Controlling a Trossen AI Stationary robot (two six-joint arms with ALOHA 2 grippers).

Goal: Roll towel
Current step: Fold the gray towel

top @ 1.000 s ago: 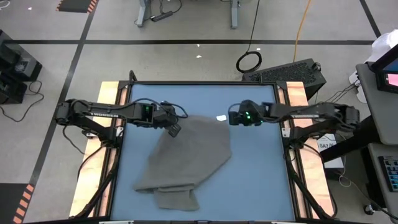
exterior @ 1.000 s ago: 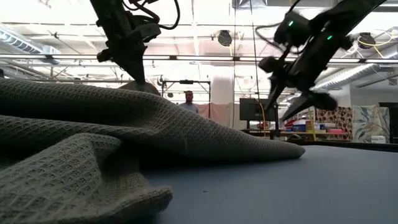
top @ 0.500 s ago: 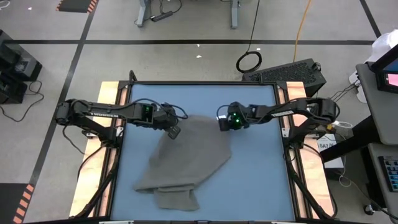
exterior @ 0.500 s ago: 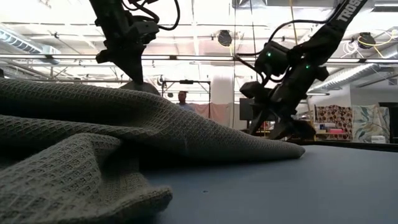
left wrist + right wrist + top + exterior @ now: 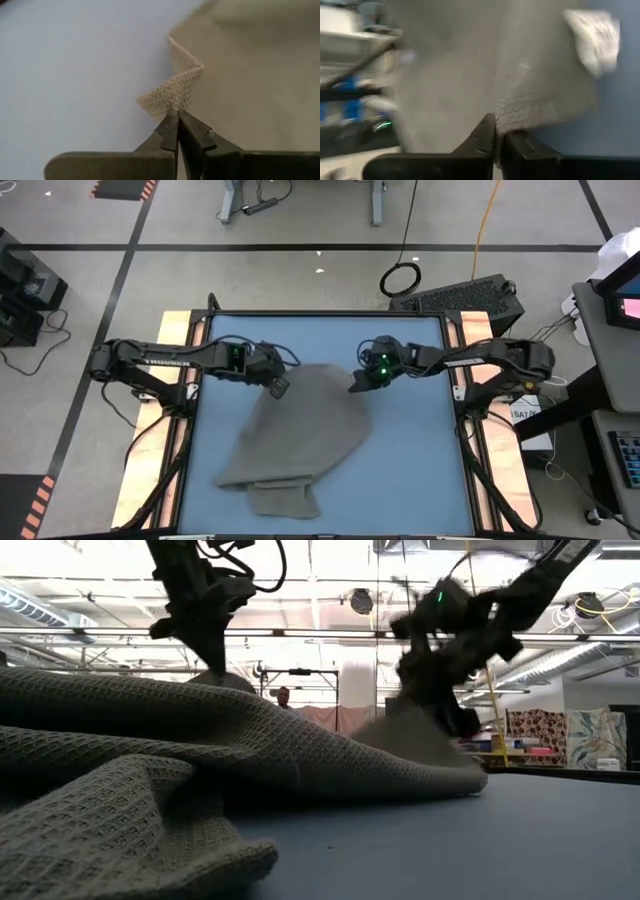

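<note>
Towel (image 5: 300,435) corners in both claws (blue tabletop (image 5: 420,450) beneath)

In your low view the towel (image 5: 150,770) runs off the frame at 9 and 6 o'clock, so you cannot see its near end. The right gripper (image 5: 440,690) there is smeared by motion. Your right wrist view is blurred too: the white tag (image 5: 594,37) at 2 o'clock is unreadable. In the high view the bottom edge cuts off the table (image 5: 410,470).
</note>
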